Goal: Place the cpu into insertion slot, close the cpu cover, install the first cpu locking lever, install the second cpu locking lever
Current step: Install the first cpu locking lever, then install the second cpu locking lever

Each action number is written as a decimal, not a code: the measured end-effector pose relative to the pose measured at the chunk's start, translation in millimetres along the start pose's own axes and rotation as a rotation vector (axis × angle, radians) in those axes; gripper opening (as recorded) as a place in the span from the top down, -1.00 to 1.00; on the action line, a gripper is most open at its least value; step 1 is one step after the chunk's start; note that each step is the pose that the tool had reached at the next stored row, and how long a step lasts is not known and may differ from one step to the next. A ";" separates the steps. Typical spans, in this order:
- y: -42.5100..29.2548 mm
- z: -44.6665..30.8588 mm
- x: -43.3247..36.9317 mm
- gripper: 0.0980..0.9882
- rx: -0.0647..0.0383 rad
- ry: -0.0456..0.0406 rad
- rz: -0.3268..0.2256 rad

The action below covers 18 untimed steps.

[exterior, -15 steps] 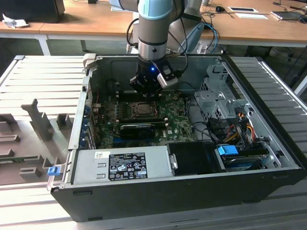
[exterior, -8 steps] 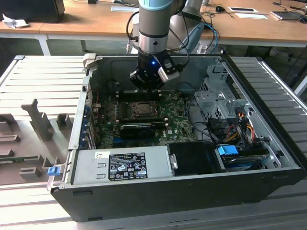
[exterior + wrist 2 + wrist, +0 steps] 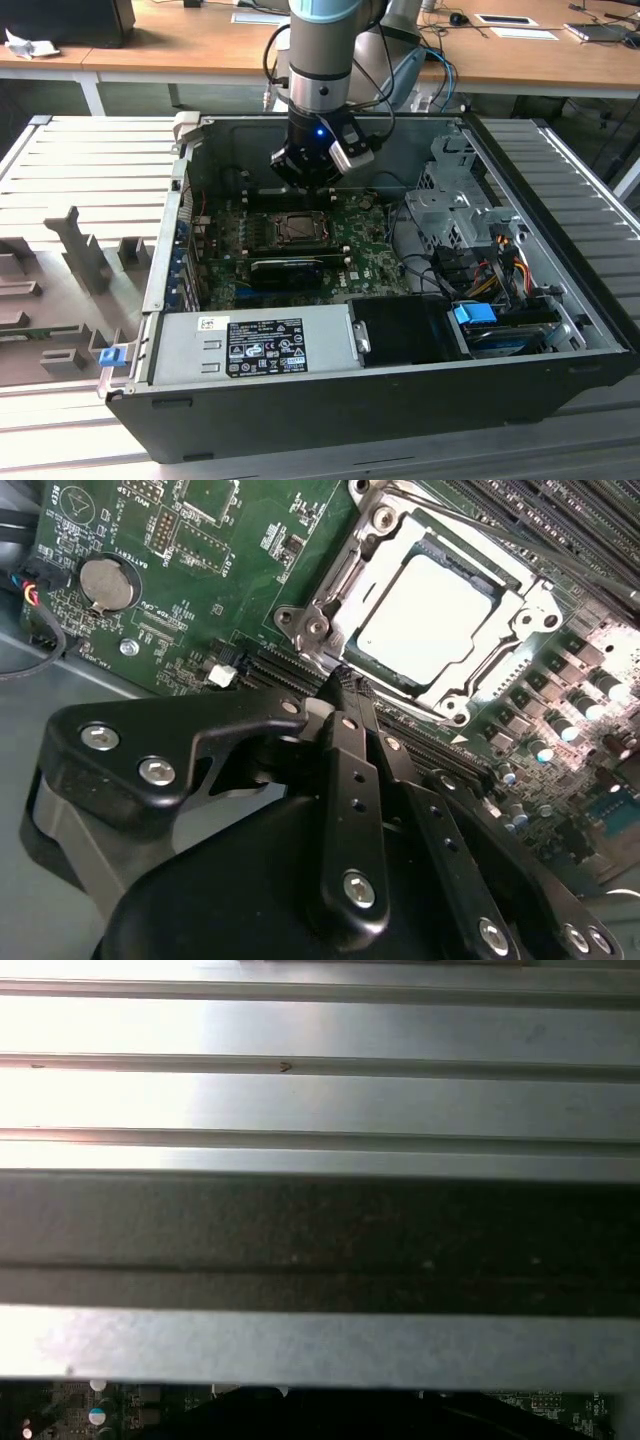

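The cpu point(image 3: 425, 610), pale and silvery, lies flat in the insertion slot point(image 3: 297, 228) on the green board. The cpu cover point(image 3: 522, 615), a silvery metal frame, lies down around it with the chip showing through its window. A thin metal lever point(image 3: 338, 580) runs along the socket side nearest my fingertips. My gripper point(image 3: 345, 678) is shut with nothing between its black fingers point(image 3: 352, 780), and its tip hovers just at the socket's near corner. In the exterior view the gripper point(image 3: 310, 180) hangs inside the open computer case, just behind the socket.
A long black expansion card point(image 3: 287, 270) lies in front of the socket. The power supply point(image 3: 260, 345) fills the case's front, with a drive cage point(image 3: 450, 200) and cables point(image 3: 490, 270) on the exterior view's right. A coin battery point(image 3: 107, 583) sits on the board. Ribbed metal point(image 3: 320, 1100) surrounds the case.
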State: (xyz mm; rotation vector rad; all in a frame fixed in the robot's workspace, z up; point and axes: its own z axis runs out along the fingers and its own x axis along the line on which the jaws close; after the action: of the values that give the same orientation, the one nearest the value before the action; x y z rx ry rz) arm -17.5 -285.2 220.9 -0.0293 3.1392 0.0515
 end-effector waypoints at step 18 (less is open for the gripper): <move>-4.8 -0.3 0.1 0.98 0.000 0.0000 0.000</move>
State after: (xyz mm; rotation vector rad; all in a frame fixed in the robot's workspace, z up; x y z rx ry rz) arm -17.5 -290.0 221.0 -0.0295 3.1392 0.0515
